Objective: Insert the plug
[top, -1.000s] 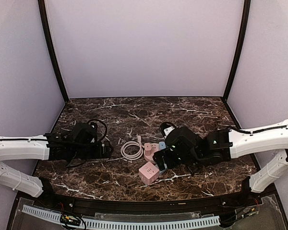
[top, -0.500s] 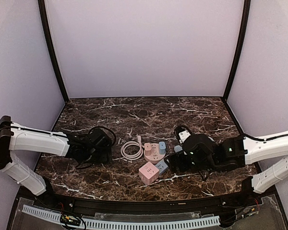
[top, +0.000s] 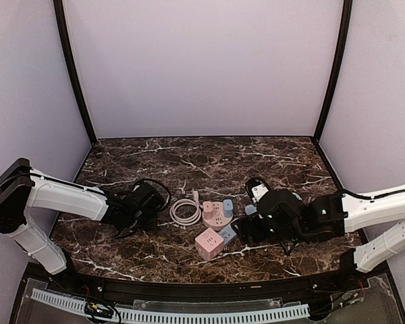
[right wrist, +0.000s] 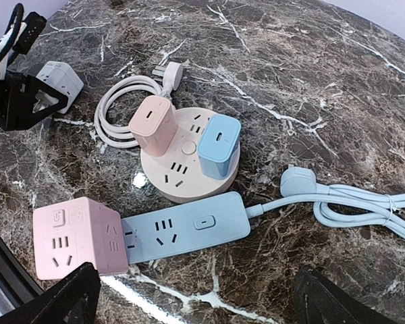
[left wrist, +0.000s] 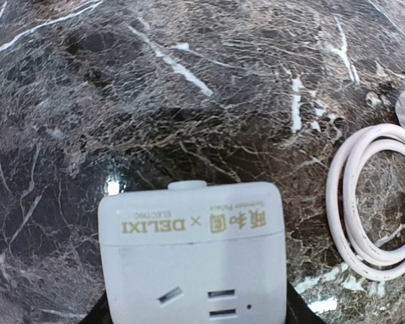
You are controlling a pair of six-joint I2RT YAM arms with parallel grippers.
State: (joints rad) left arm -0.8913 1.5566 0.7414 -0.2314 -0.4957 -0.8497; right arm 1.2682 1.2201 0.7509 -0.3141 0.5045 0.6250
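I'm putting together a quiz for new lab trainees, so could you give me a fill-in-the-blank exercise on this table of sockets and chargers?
The round hub carries a pink charger and a second charger coloured ____.
The left gripper holds a white adapter printed with the brand ____.
The right gripper is ____, with nothing between its fingers.
Missing words: blue; DELIXI; open.

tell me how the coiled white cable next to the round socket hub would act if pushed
The coiled white cable would probably flex and slide rather than move stiffly, since it lies in loose loops. Its white plug end looks free, so it may trail behind. Likely light, being thin.
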